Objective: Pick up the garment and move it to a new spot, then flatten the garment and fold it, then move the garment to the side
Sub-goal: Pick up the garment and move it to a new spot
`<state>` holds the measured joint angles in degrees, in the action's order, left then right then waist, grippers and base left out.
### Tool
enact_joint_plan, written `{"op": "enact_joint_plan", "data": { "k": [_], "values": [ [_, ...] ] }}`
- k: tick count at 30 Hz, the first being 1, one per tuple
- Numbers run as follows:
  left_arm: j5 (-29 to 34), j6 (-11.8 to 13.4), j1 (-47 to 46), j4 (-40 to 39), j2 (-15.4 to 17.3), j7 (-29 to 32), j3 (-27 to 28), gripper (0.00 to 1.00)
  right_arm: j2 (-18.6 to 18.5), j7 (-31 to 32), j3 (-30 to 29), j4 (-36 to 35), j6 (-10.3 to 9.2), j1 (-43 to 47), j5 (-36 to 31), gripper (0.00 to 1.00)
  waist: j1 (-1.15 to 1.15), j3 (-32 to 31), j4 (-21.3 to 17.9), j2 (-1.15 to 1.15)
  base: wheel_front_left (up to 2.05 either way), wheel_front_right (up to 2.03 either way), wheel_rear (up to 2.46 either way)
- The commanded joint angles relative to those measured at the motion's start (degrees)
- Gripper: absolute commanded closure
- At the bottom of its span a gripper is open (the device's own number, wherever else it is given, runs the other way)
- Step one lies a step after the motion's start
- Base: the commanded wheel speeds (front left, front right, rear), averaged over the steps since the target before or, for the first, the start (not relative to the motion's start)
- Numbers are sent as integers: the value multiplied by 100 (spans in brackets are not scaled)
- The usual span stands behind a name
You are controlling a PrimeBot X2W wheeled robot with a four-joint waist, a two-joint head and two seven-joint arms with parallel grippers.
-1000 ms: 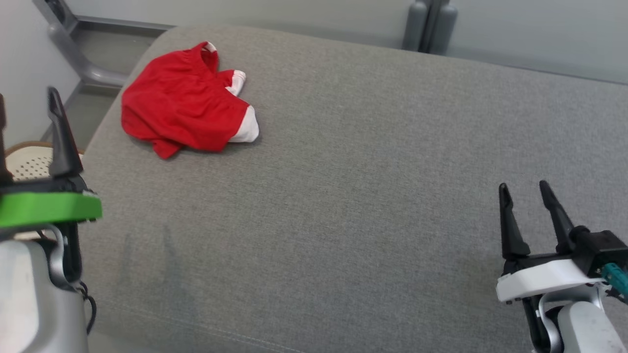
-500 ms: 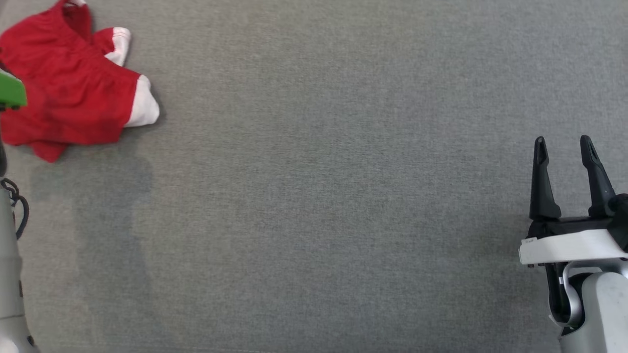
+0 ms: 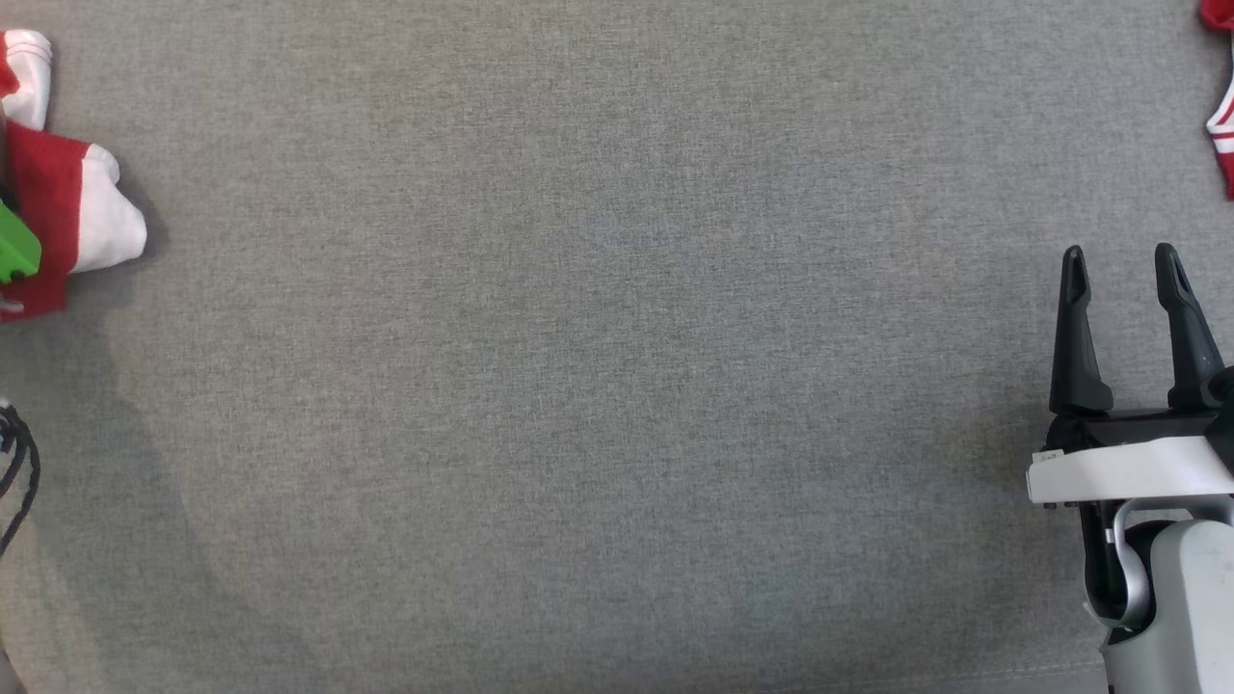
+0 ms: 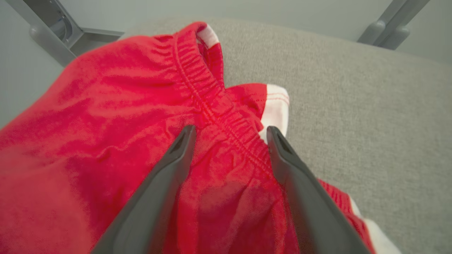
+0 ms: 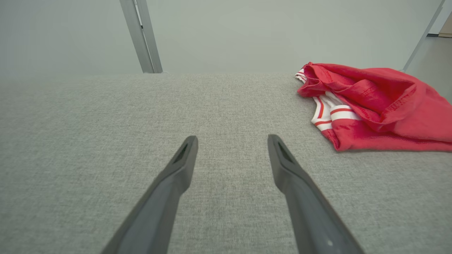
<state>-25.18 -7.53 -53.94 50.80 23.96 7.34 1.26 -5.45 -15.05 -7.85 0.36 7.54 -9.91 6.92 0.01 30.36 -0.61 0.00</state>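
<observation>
One wide grey cushion (image 3: 617, 386) carries everything, and most of it lies bare ahead of the right gripper (image 3: 1120, 253); two red garments sit on it, well apart. The red shorts (image 4: 106, 123) lie crumpled directly under and between the fingers (image 4: 166, 176) of the left gripper (image 4: 230, 129); a second red garment (image 5: 381, 106), striped in white, lies ahead and to the right of the right gripper's fingertips, untouched.

By my reading the first step is in hand: the reach for the pick-up, with nothing lifted yet and the flattening, folding and setting aside all to come; the shorts look to be the chosen piece, since the left gripper is poised on them.

Left fingers are spread wide and hold nothing; they straddle the gathered elastic waistband (image 4: 212, 102), which runs between the two tips and on beyond them, with a white cuff (image 4: 277, 106) just past the tip on the wrist view's right; whether the tips already press the cloth I cannot tell. Right fingers (image 3: 1075, 337) are spread equally wide, empty, hovering over bare cushion.

The next move probably calls for sinking the left tips into the fabric and closing on the waistband, taking enough of the thick seam that the limp cloth does not slip out on the lift; a shallow pinch may catch one layer only.
</observation>
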Motion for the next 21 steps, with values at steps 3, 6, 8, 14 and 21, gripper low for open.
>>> {"op": "enact_joint_plan", "data": {
  "k": [3,6,8,14,21],
  "values": [
    [-216,9,-62,383,87,617,-56,0,19,-16,19,12,-11,-64,-25,0,-1,-35,-61,0,0,0,0],
    [-296,18,-25,637,90,941,-36,0,41,-16,42,20,-11,-26,-34,0,-1,-97,-81,0,0,0,0],
    [-272,39,-12,751,150,1068,-70,19,41,-16,52,44,-11,-29,-16,0,-1,-126,-99,0,0,0,0],
    [-234,103,-43,851,166,974,-124,100,52,-16,73,79,-11,-17,11,0,-1,-247,-150,0,0,0,0],
    [-96,79,-103,680,189,280,-239,100,91,-16,67,164,-11,70,57,0,-1,-586,-114,0,0,0,0]
  ]
}}
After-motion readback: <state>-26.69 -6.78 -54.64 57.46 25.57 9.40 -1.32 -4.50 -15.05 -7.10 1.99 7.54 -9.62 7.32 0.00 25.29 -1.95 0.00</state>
